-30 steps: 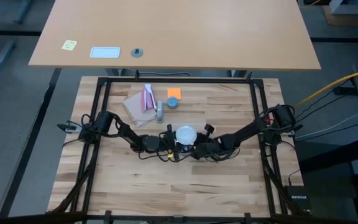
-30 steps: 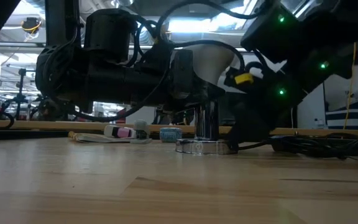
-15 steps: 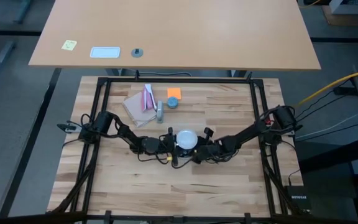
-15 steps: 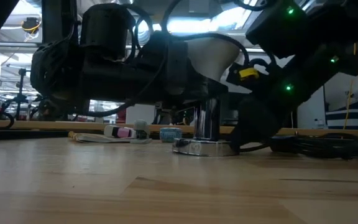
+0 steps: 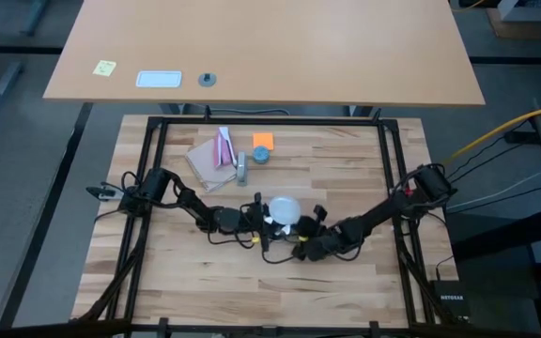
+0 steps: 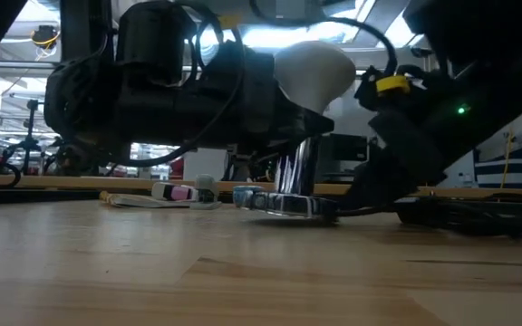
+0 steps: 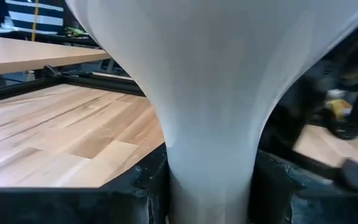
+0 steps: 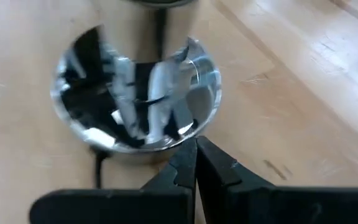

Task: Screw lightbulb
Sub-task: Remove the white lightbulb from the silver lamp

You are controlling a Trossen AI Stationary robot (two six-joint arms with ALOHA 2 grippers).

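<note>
The frosted white lightbulb point(image 5: 283, 207) stands globe up at the table's middle, its neck point(image 7: 209, 155) running down into the chrome socket point(image 6: 290, 186). The socket's round base plate point(image 8: 135, 99) is at the table top, and a thin black cord point(image 8: 98, 163) leads off it. My left gripper point(image 5: 257, 218) comes from the table's left and is shut on the bulb. My right gripper point(image 5: 301, 242) comes from the right and near side, and its shut fingertips point(image 8: 194, 158) are at the base plate's rim. My left gripper pinches the bulb's pale neck point(image 7: 209, 186) between its two fingers, just below the globe's taper. The fingers come level from the table's left and lie across the neck. The bulb leans together with the socket. My right gripper has its fingertips shut at the near rim point(image 8: 188, 142) of the socket's base plate, coming slanting down from the table's near right. The fingertips hide the spot, so pinched or only touched cannot be told. The plate sits at the table top.
A pink-and-white packet point(image 5: 216, 152), a small blue-grey round piece point(image 5: 262, 155) and an orange note point(image 5: 264, 140) lie toward the far edge. A black frame point(image 5: 270, 120) rims the table. Bare wood lies toward the near edge.
My right gripper has swung toward the table's near edge, staying at the socket's base. The socket's base has shifted a little toward the table's left. In the low view more of the bulb's globe shows. My left gripper has stayed shut on the bulb's neck.
</note>
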